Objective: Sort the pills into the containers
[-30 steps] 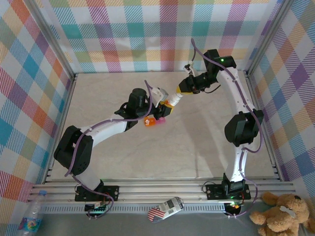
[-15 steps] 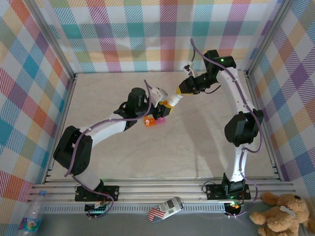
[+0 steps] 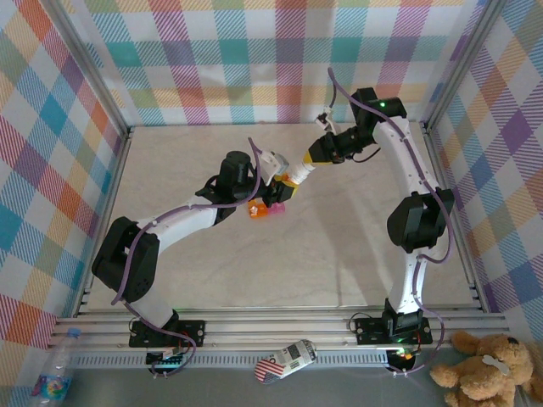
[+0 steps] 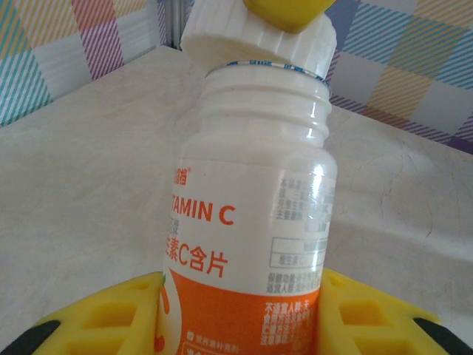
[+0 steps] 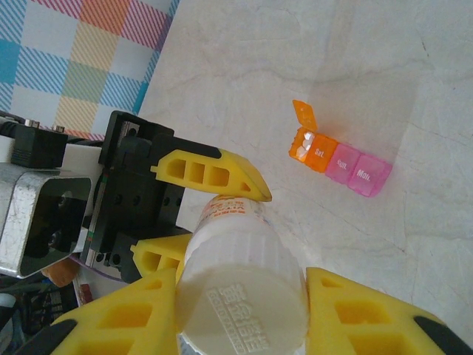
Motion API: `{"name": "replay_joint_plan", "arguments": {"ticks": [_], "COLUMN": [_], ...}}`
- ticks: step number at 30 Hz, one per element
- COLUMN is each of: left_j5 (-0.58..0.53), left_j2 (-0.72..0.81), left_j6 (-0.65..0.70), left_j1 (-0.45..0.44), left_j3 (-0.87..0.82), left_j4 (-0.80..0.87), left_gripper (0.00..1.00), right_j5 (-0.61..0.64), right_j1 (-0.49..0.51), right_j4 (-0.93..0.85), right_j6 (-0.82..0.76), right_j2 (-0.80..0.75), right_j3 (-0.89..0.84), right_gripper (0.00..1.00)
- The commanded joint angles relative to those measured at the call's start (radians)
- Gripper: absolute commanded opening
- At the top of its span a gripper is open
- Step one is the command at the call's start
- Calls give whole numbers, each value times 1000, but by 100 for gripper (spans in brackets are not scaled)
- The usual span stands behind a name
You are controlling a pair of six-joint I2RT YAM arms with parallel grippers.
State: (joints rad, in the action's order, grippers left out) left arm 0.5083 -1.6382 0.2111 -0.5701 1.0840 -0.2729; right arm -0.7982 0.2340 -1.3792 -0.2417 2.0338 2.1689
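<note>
White bottle [image 4: 251, 222] with orange label, legible "…TAMIN C", clamped low by left gripper [image 4: 240, 319]. Ribbed cap [image 5: 240, 296] pinched tight by right gripper [image 5: 242, 314]. Containers [image 5: 340, 161] flat on table [image 3: 339, 246], near side of the raised bottle; lids marked Sat, Sun, Mon, orange lid up. Versus one second earlier: no visible shift.

The vitamin bottle [image 4: 251, 222] in the left gripper [image 4: 244, 325] and the white cap [image 5: 244, 303] in the right gripper [image 5: 244, 314] crowded the containers' [image 5: 341, 161] far side; the nearer tabletop [image 3: 339, 254] lay open.
</note>
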Motion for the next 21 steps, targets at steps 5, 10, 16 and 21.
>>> {"name": "replay_joint_plan", "arguments": {"ticks": [5, 10, 16, 21], "left_j5": [-17, -21, -21, -15], "left_j2": [46, 51, 53, 53], "left_j6": [4, 7, 5, -1], "left_j1": [27, 30, 38, 38], "left_j3": [53, 49, 46, 43], "left_j4": [-63, -61, -65, -69], "left_gripper": [0, 0, 0, 0], "right_j5": [-37, -45, -33, -23], "right_j1": [1, 1, -18, -44], "right_j4": [-66, -66, -48, -17], "right_j6": [-38, -41, -22, 18], "right_j2": [-43, -51, -82, -99], "right_j3": [-31, -34, -40, -35], "right_gripper": [32, 32, 32, 32]}}
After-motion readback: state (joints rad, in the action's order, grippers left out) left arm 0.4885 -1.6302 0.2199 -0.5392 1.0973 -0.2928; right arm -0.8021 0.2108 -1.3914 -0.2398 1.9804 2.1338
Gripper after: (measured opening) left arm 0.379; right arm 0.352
